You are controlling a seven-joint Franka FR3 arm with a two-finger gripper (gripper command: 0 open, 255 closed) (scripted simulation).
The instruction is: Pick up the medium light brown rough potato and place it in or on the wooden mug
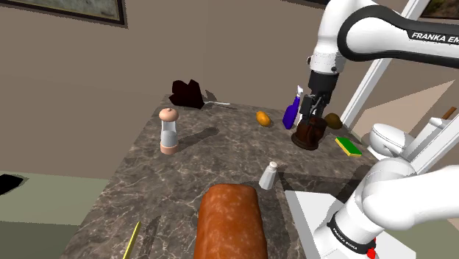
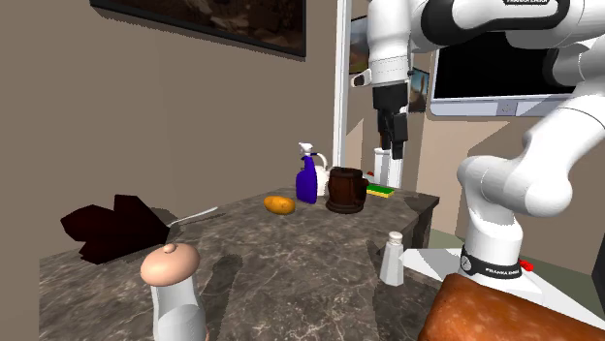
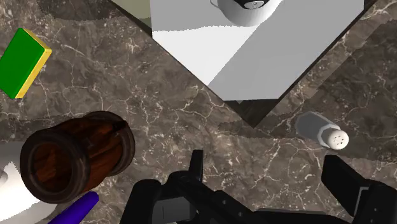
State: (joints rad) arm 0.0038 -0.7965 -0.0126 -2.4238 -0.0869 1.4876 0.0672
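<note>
Dark marbled counter (image 1: 221, 158) under tan walls (image 1: 110, 66) carries the wooden mug (image 1: 309, 135); jaws spread apart, empty.

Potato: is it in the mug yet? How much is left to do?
Done: nothing yet. The light brown rough potato lies on the marble counter, apart from the dark wooden mug, which looks empty. In hand: nothing; the black gripper is open, near the mug. Left: grasp the potato, carry it over, put it in.

Dark wooden mug (image 3: 102, 147), rough grain; veined, polished stone countertop (image 3: 191, 114)
</note>
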